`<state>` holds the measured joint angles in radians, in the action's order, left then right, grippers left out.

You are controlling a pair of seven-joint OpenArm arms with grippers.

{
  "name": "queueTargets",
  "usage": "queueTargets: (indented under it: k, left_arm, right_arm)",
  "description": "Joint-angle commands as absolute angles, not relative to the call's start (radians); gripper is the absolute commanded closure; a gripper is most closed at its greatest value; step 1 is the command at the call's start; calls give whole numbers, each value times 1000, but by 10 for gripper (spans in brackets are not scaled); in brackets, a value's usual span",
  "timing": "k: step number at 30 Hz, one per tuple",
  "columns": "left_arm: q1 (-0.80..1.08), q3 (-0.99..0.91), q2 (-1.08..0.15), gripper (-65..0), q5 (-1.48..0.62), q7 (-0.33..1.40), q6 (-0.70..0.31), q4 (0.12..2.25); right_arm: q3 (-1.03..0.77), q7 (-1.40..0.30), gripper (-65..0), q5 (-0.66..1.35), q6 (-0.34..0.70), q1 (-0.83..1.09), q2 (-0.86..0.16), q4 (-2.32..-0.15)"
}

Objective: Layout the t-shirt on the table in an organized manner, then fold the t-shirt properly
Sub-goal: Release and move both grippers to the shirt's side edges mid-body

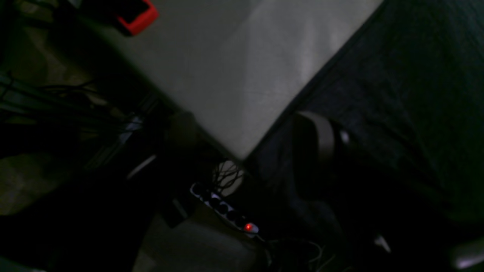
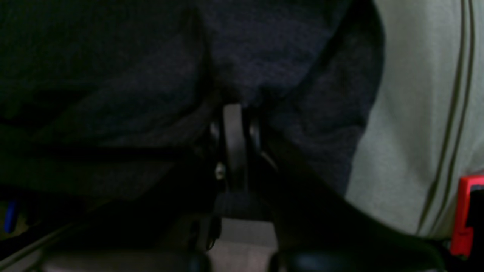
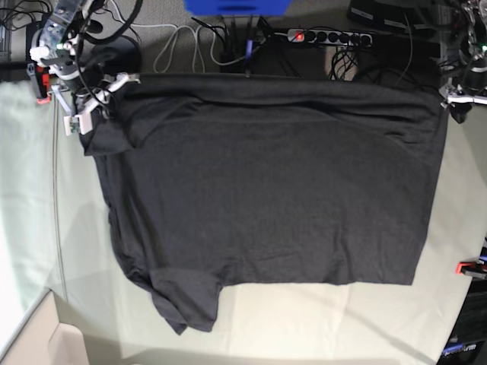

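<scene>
From my station the base view shows the t-shirt [image 3: 266, 182] spread almost flat across the table [image 3: 30, 228], plain dark side up, filling most of the pale cloth surface. One short sleeve [image 3: 186, 300] sticks out at the near edge, and the far edge of the shirt lies along the table's far edge with a soft fold running across it. My right gripper [image 3: 103, 95] sits at the shirt's far corner on that view's left; in the right wrist view its jaws are pressed together with dark fabric [image 2: 264, 56] bunched right at the tips, so I read it as pinching the t-shirt there. A red clamp [image 2: 467, 211] shows at the table edge beside it. My left gripper [image 3: 456, 99] is at the opposite far corner, at the shirt's edge. In the left wrist view one finger [image 1: 315, 138] lies against the dark cloth, but the picture is too dim for me to tell whether the jaws are spread or holding anything. Beyond the table's far edge I see a power strip [image 3: 327, 36] with a lit red switch and loose cables [image 3: 190, 42] on the floor.
</scene>
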<state>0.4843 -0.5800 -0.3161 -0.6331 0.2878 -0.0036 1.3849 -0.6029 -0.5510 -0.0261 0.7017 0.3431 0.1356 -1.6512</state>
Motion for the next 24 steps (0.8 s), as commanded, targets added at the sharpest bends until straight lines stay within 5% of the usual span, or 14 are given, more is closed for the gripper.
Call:
queueTargets:
  k: [1, 24]
  left_arm:
    - [489, -588, -334, -389, -633, 266, -5, 1402]
    - [493, -590, -341, -391, -633, 266, -5, 1402]
  right_arm:
    - [-604, -533, 0, -13, 698, 331, 131, -1672]
    - [-602, -661, 0, -13, 698, 33, 136, -1664]
